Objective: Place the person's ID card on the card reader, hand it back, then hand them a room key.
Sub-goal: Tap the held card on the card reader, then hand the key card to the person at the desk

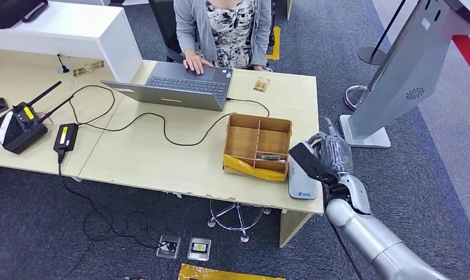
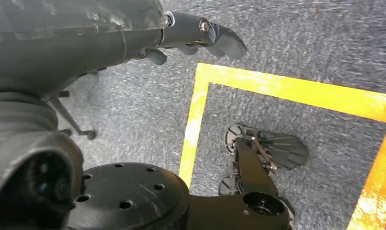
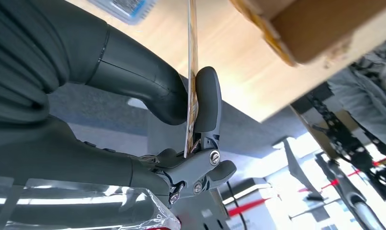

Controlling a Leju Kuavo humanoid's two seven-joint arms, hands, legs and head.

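I see my right hand (image 1: 326,157) pinching the ID card (image 3: 191,72) edge-on between thumb and finger, just above the reader (image 1: 301,181), which the hand partly hides. My left hand (image 2: 181,33) hangs over the floor; its fingers are open.

Head camera looks down on the desk (image 1: 162,157) — wrist cameras sit close behind hands.

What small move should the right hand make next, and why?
Probably lower the card flat onto the card reader. The right hand pinches the card edge-on just over the reader at the desk's corner, beside the wooden box, and the card is not yet resting on it.
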